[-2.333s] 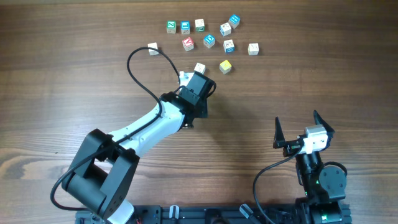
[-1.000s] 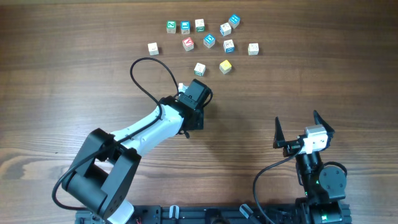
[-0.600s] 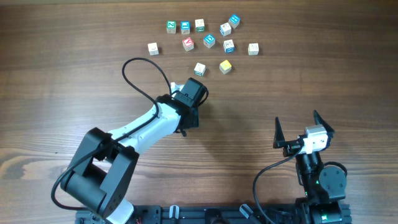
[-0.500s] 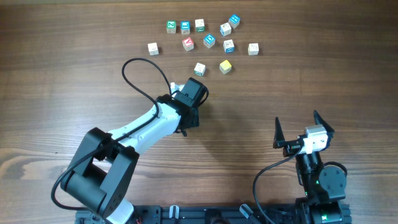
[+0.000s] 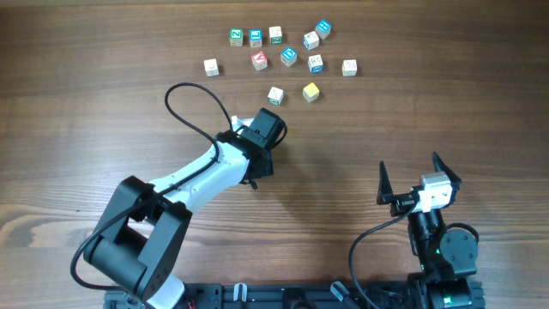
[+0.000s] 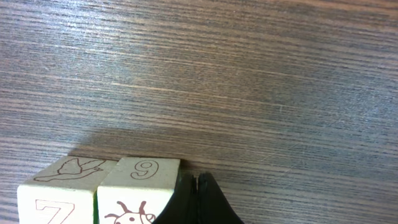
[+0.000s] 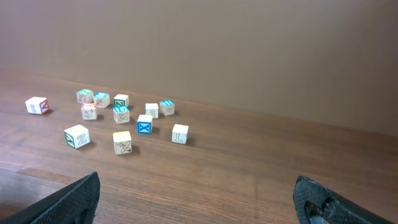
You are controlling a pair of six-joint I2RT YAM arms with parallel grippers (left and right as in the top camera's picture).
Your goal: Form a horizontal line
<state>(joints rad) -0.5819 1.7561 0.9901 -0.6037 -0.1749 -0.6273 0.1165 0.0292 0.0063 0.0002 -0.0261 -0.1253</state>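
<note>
Wooden cubes [image 5: 288, 57] lie scattered at the table's [image 5: 103, 86] far side, three forming a short row [image 5: 256, 37]. We see the left gripper's [image 6: 198, 196] fingers [image 6: 214, 208] pressed together beside a ladybird cube [image 6: 138, 193]; the right gripper [image 5: 414, 178] gapes wide.

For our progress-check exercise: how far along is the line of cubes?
Barely started: three cubes at the top left sit side by side in a row. The left gripper, shut, is beside two more cubes, gripping neither. Nine scattered cubes need lining up; the right gripper idles open.

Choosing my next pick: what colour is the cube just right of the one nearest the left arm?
Yellow cube, clearest overhead.
</note>
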